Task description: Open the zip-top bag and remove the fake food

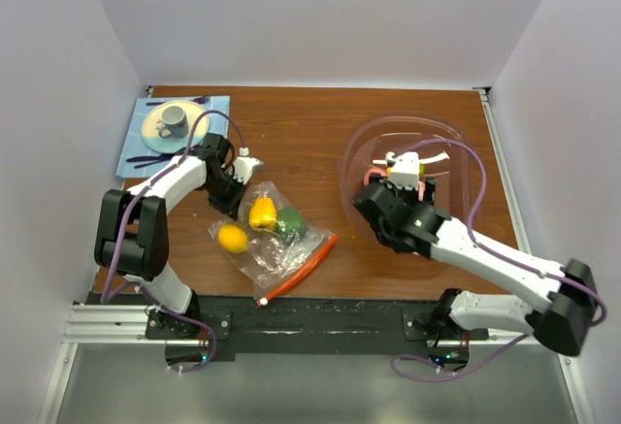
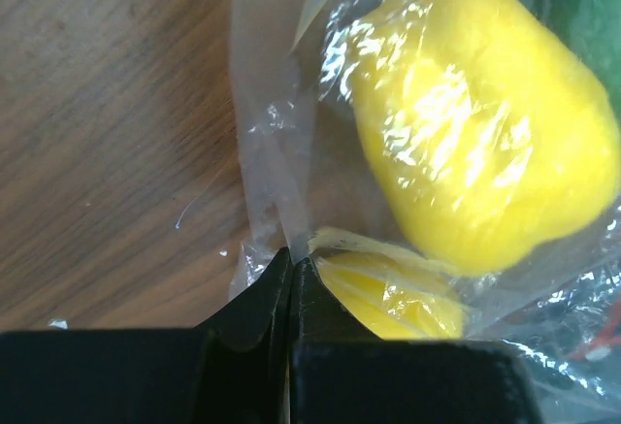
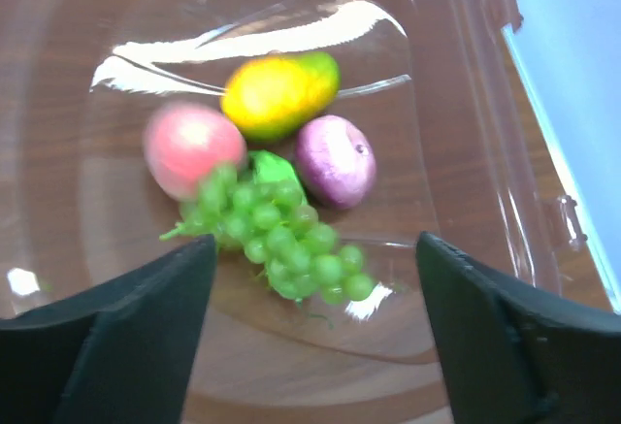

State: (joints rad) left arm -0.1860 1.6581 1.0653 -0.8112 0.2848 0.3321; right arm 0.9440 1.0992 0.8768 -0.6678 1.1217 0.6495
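Note:
The zip-top bag (image 1: 277,249) lies on the wooden table at front centre, with its orange-red zip strip (image 1: 306,267) and white slider (image 1: 260,301) toward the front. Inside it are two yellow fake foods (image 1: 262,213) (image 1: 233,238) and a green one (image 1: 289,220). My left gripper (image 1: 230,194) is shut on a fold of the bag's clear plastic (image 2: 281,191) at its back left edge, beside a yellow piece (image 2: 475,123). My right gripper (image 3: 315,249) is open and empty above the tub, over green grapes (image 3: 281,230), a pink fruit (image 3: 192,147), a yellow-green fruit (image 3: 277,92) and a purple one (image 3: 335,160).
The large pink-tinted clear oval tub (image 1: 354,143) stands at the right, under my right gripper (image 1: 386,189). A blue mat (image 1: 136,147) with a plate and a grey cup (image 1: 175,118) lies at the back left. White walls close in the table on three sides.

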